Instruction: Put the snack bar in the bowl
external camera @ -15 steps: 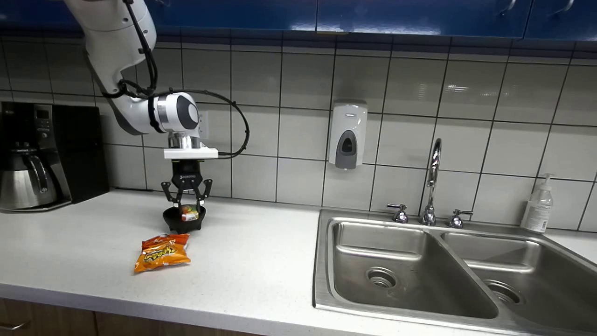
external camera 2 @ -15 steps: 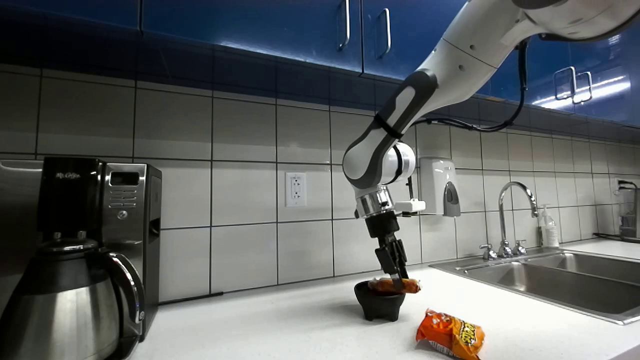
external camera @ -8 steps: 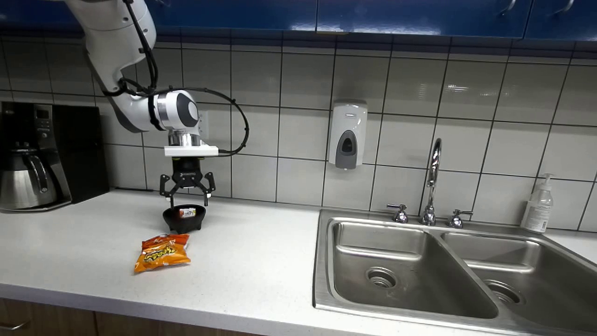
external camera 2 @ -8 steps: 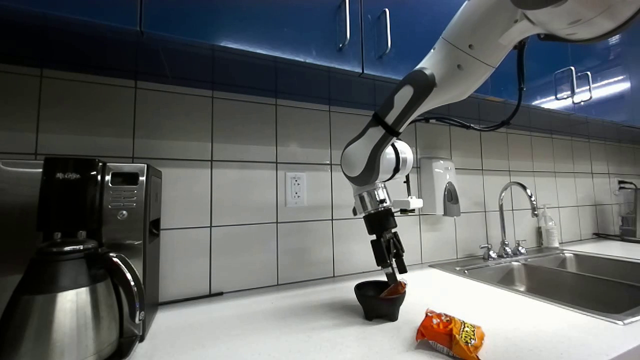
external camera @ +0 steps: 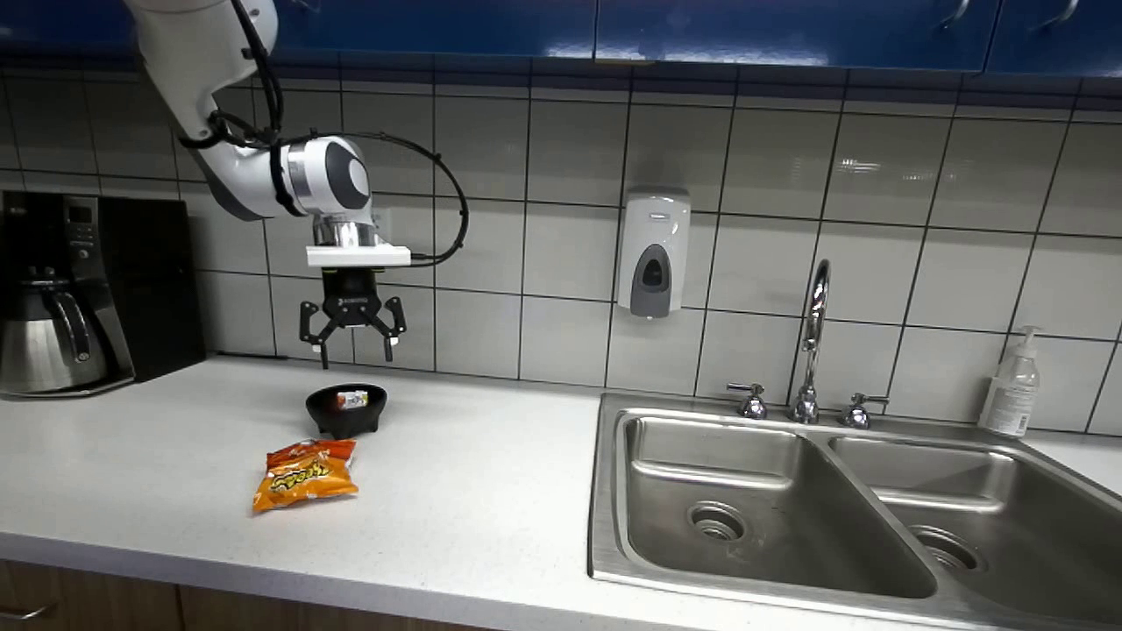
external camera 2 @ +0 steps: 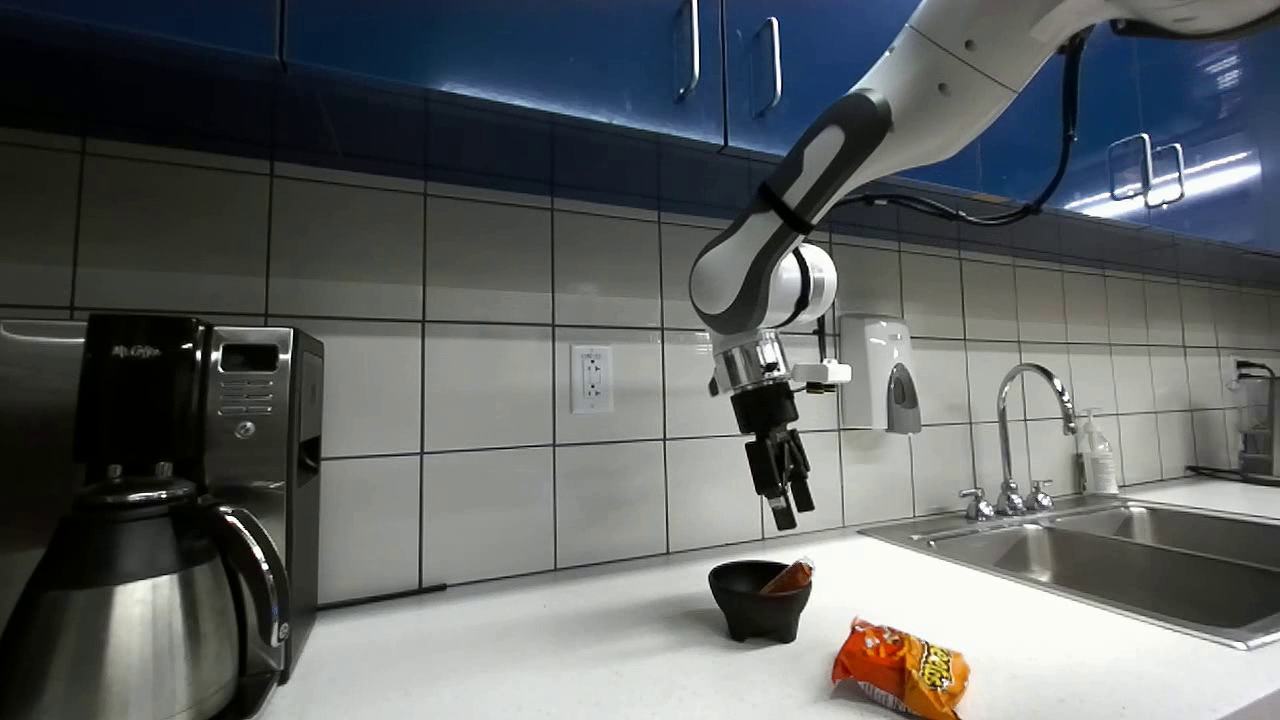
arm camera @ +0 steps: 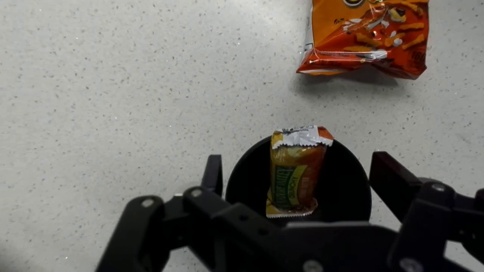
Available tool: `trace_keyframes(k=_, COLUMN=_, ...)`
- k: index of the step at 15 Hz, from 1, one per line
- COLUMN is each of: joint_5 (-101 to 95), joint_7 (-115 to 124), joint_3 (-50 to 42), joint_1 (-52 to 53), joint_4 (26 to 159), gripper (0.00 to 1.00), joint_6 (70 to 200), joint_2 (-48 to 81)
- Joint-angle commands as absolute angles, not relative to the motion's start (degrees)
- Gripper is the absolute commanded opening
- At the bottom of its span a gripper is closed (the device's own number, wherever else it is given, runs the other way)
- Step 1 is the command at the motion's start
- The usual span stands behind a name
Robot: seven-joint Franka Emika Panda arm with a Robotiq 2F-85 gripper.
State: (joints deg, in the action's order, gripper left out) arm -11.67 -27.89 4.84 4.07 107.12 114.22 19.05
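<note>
Pale, speckled and wide, the surface carries everything I work with. Sunk into it, well apart from my job, is the double-basin steel sink; away on the opposite side stands the Mr. Coffee maker. My tool hangs between them, pointing down, its fingers spread wide and gripping nothing. The orange-red snack bag lies near the black footed bowl, the two not touching. The bowl stands upright beneath me. In it rests the Nature Valley snack bar, printed side up and tilted, one crimped end leaning on the rim on the bag's side, the other down inside.

My next move turns on this: the bar lies below my fingers with air between, its long axis running across the line they close along. I judge the placing done and a straight rise safe; the end on the rim is what I'd watch.

Against the earlier frames, I no longer pinch the bar, it has settled into the bowl, and my tool is higher. Bowl and bag look unmoved.
</note>
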Motion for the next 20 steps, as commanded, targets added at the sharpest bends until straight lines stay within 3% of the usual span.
trace_keyframes(k=1, joint_5=-10.8, joint_7=-27.1, joint_3=5.3, joint_1=3.1, joint_4=114.0, gripper=1.0, joint_6=113.0, joint_2=12.1)
trace_keyframes(k=20, joint_5=-7.0, joint_7=-24.7, joint_3=3.6, joint_1=5.0, joint_4=146.3, gripper=1.0, joint_6=110.9, joint_2=-19.0)
